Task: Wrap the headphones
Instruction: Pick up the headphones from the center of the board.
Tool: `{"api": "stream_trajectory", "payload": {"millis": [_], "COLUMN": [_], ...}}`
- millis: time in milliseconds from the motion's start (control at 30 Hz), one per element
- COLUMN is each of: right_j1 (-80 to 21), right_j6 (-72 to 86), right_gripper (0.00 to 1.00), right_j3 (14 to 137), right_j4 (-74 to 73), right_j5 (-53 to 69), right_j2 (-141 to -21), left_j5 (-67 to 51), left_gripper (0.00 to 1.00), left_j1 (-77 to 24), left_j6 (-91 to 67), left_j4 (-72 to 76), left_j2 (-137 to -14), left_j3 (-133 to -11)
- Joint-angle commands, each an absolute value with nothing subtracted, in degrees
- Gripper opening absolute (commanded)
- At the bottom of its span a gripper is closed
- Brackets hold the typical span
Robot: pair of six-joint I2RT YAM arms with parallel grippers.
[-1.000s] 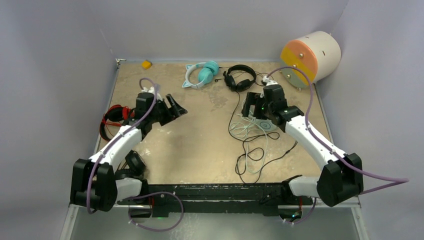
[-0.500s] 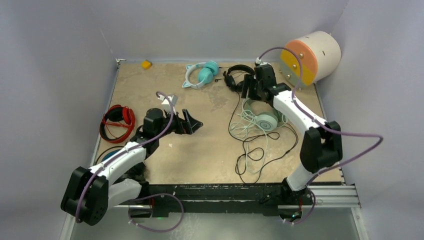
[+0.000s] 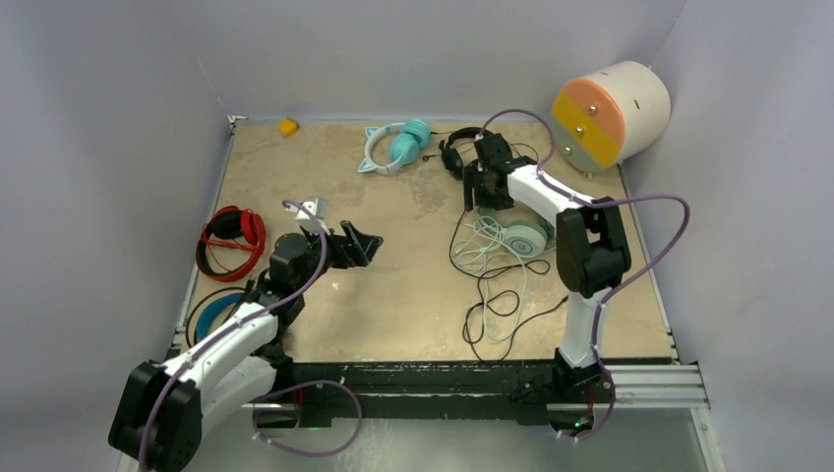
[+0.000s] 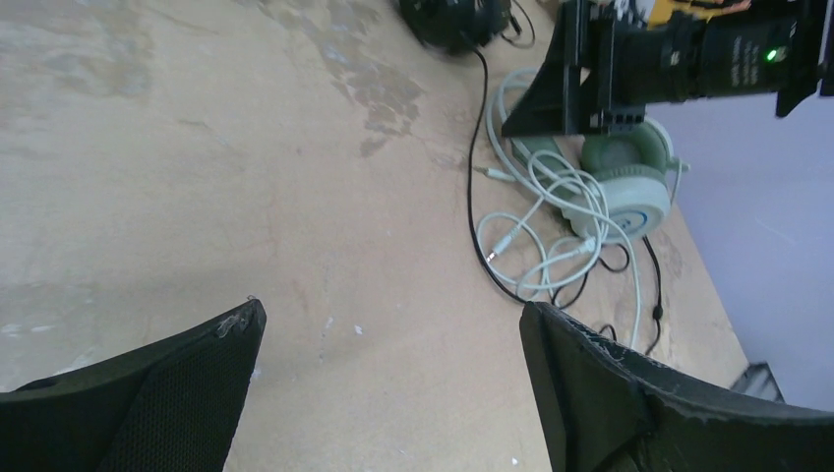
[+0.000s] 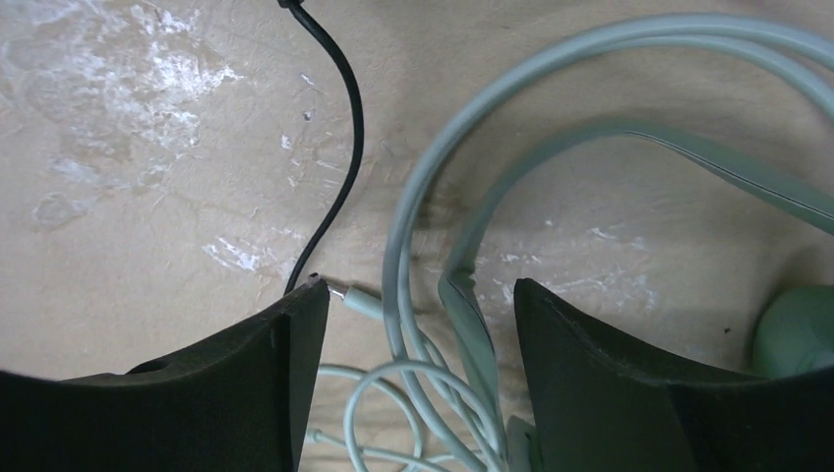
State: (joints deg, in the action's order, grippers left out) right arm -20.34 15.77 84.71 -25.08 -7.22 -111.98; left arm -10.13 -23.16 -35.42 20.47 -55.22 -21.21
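The mint-green headphones (image 3: 524,237) lie flat on the table (image 3: 413,305), their pale cable (image 3: 487,258) heaped in loose loops just to their left. The right gripper (image 3: 484,189) is poised low over the headband's far end, fingers apart and astride the band and a cable loop, pinching neither. A thin black cable (image 5: 339,187) runs alongside. A black headset (image 3: 470,152) sits just beyond the mint-green pair, a teal cat-eared set (image 3: 395,146) farther beyond and left. Well to the left, the left gripper (image 3: 366,244) hangs over bare tabletop, spread wide and empty. Farther left lie the red headphones (image 3: 228,239) and a black-and-blue set (image 3: 211,310). A cream drum (image 3: 610,113) stands beyond, to the right.
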Motion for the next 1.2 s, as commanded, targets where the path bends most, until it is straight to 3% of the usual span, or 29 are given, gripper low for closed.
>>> {"api": "stream_trajectory", "payload": {"millis": [0,200,300,433,600,767,967,1167], "right_j1": [-22.5,-23.7,-24.3,-26.1,-27.2,-27.4,-29.2,-42.9], "right_j6": [15.1,15.4,15.1,14.4,14.1,12.8,10.0,3.6], "right_gripper": [0.67,0.43,0.35,0.16,0.07,0.02,0.0,0.0], "right_j3": [88.7,84.8,83.3,79.5,73.4,72.5,82.8,94.2], "right_j4": [-29.2,-27.6,-27.6,-25.1,-21.7,-20.0,-26.2,-33.2], "right_j5": [-11.3,-16.5,-19.3,-22.7,-26.4,-25.4,-19.8,-19.1], "right_j2": [-114.6,-114.3,-113.2,-107.3,-95.1,-83.6,-77.9,-81.4], "left_j5": [-1.6,-2.9,1.9,9.7,16.7,12.7,10.9,20.8], "left_gripper": [1.0,0.97,0.98,1.0,0.99,0.95,0.94,0.99], "left_j1": [-23.1,-23.1,-23.1,-23.1,-23.1,-23.1,-23.1,-23.1], "left_j6": [-36.7,-35.5,-36.6,-39.3,-41.8,-38.7,-36.7,-49.0], "left_j4": [20.7,16.0,12.5,8.8,1.7,4.9,7.4,0.7], "left_j2": [-48.9,-46.3,-44.5,-41.7,-43.1,-44.7,-41.6,-41.7], "left_j3": [-18.1,-19.5,-20.0,-19.6,-22.5,-22.3,-20.4,-20.1]}}
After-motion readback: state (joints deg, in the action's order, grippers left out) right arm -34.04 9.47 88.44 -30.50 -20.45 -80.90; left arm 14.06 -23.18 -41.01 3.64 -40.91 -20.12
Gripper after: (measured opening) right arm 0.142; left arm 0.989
